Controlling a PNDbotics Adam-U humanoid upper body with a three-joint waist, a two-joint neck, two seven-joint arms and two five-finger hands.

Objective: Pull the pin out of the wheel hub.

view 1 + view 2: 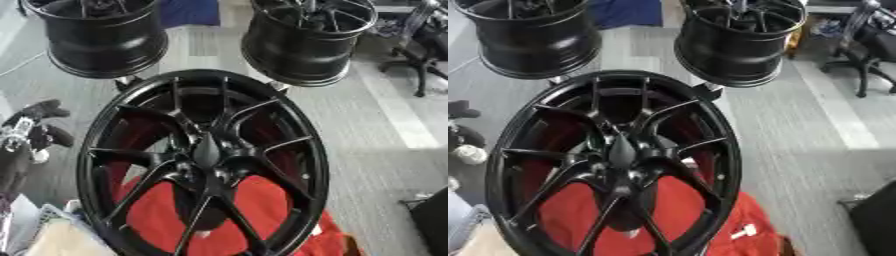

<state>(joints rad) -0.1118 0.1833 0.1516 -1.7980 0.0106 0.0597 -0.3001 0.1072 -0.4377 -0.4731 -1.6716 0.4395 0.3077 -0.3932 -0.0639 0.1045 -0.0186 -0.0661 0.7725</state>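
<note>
A large black multi-spoke wheel [203,165] stands tilted in the middle of both views, its face toward me. At its hub a dark, pointed pin [206,150] sticks out toward the camera, black against black. My left hand [42,131] hangs at the left edge, level with the rim's upper left and apart from the wheel. Its fingers are relaxed and hold nothing. My right hand shows in neither view.
Two more black wheels [103,35] [306,37] stand behind on the grey floor. Red cloth [262,205] lies under and behind the main wheel. Office chairs [424,50] stand far right, a dark object [433,220] sits low right, and pale items [52,235] lie bottom left.
</note>
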